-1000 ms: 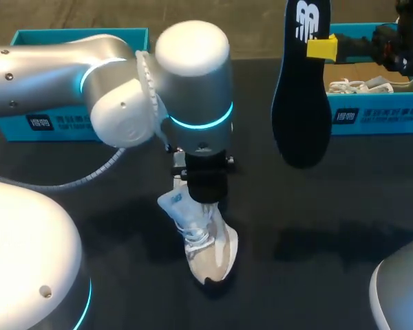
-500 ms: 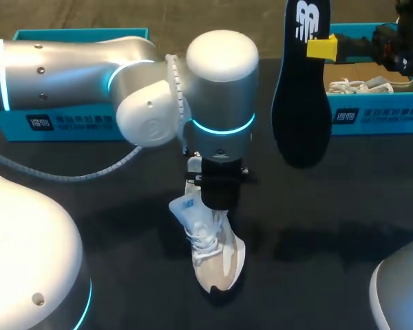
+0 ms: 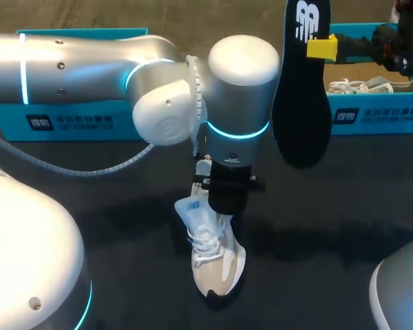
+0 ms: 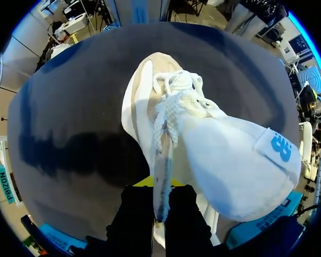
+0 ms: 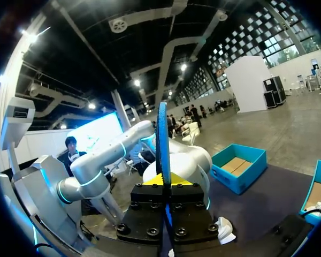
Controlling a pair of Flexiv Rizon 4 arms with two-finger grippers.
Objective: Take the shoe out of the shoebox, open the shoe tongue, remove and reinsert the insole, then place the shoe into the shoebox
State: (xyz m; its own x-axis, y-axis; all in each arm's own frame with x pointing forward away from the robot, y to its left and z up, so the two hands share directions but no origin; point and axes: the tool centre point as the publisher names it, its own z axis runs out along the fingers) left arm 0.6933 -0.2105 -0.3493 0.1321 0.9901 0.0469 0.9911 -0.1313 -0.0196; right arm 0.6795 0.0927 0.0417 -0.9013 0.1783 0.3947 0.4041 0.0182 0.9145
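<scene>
The head camera looks down from high behind onto the table point(image 3: 344, 227), with the shoe point(image 3: 213, 254) at middle distance. The left wrist camera hangs close over the shoe, facing down. The right wrist camera sits well above the shoe and faces level. It shares the left arm point(image 3: 89, 69) with the head view.

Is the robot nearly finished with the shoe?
About halfway. The shoe stands out on the table and its insole is out, held up by the right pincer. The left pincer grips the shoe's upper edge. Left to do: slide the insole back in, then put the shoe into a shoebox.
</scene>
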